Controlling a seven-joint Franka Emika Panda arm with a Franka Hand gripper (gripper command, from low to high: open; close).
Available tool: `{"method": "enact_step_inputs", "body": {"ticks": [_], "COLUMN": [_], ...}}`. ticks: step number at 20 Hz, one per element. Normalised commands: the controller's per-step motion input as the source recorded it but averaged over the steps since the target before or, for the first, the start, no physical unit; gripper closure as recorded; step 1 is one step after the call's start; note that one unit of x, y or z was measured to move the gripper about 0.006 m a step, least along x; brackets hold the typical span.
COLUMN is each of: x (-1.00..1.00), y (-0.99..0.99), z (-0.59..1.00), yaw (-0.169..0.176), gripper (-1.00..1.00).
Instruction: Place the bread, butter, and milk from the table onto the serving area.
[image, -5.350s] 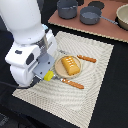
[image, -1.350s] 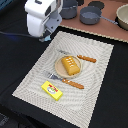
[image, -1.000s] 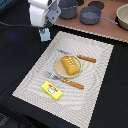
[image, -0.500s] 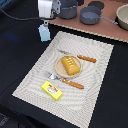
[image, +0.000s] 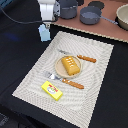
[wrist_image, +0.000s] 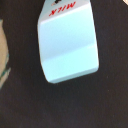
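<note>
**Operator:** Report status, left to right.

**Arm:** Milk carton (image: 44, 33) stands on the black worktop (image: 20, 55), just off the placemat's (image: 95, 70) far-left corner. My gripper (image: 46, 23) hangs directly above it. Whether my fingers are parted or already on the carton, I cannot tell; the wrist view shows only the carton's top. Butter (image: 52, 90) lies on the placemat; bread (image: 70, 65) sits on the plate (image: 59, 70).

**Operator:** Current step?

**Arm:** Milk, the last item, I judge. Next: secure the carton, lift, carry rightward onto bare placemat.

a simulated dining setup: striped placemat (image: 92, 62), plate (image: 58, 71), cutlery, grey pots (image: 91, 14) on a board.
</note>
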Motion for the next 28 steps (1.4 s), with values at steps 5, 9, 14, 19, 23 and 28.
{"method": "enact_step_inputs", "body": {"ticks": [5, 9, 14, 19, 23, 28], "x": [-0.18, -0.23, -0.31, -0.47, -0.60, -0.61], "y": [-0.07, -0.12, -0.15, -0.13, -0.07, -0.07], "z": [-0.37, -0.29, -0.24, -0.17, -0.23, -0.28], "yaw": [0.044, 0.029, 0.020, 0.014, 0.022, 0.029], "gripper": [-1.00, -1.00, -1.00, -1.00, -1.00, -1.00]}}
